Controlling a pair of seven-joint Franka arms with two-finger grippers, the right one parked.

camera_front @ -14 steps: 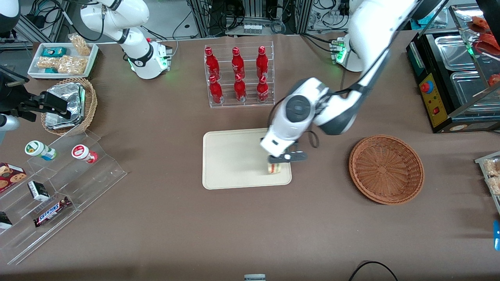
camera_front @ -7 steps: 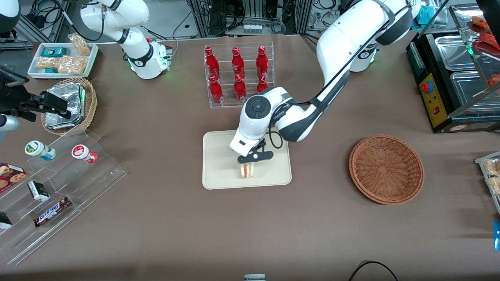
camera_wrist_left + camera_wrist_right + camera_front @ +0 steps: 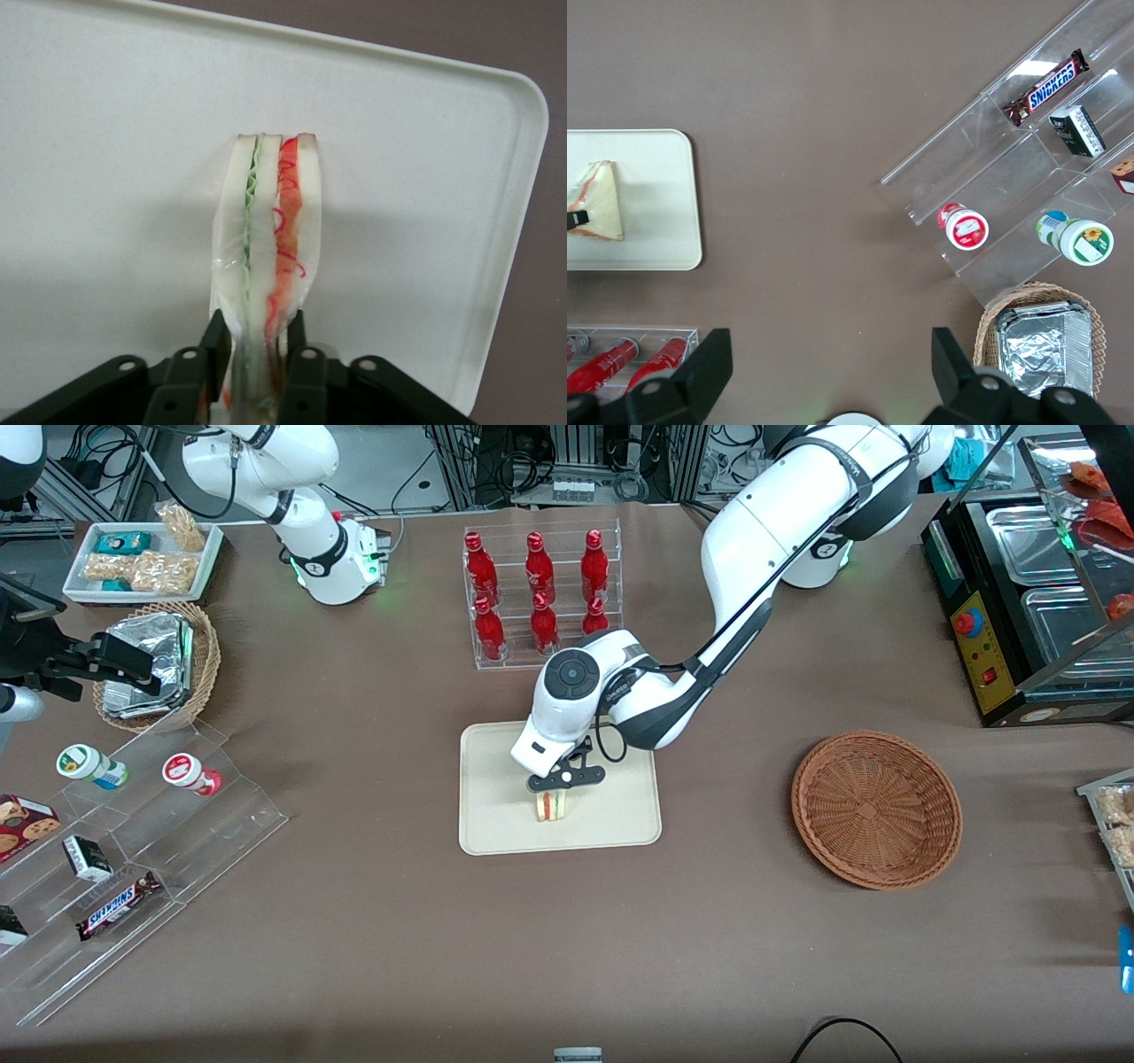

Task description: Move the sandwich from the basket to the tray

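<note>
My left gripper (image 3: 555, 790) is over the middle of the cream-beige tray (image 3: 496, 815) and is shut on the sandwich (image 3: 551, 805). The sandwich stands on edge, its red, white and green layers facing the front camera, its lower end at or just above the tray. In the left wrist view the black fingers (image 3: 215, 341) pinch the plastic-wrapped wedge (image 3: 268, 221) from both sides over the tray (image 3: 106, 133). The right wrist view shows the sandwich (image 3: 598, 202) on the tray (image 3: 656, 212). The reddish-brown wicker basket (image 3: 875, 809) lies empty toward the working arm's end.
A clear rack of red bottles (image 3: 540, 593) stands farther from the front camera than the tray. Toward the parked arm's end are a tan basket with foil packets (image 3: 159, 664), a white snack tray (image 3: 142, 560) and acrylic steps with snacks (image 3: 115, 850).
My gripper has carried the sandwich from the tray's edge nearest the basket to the tray's middle and lowered it toward the tray surface.
</note>
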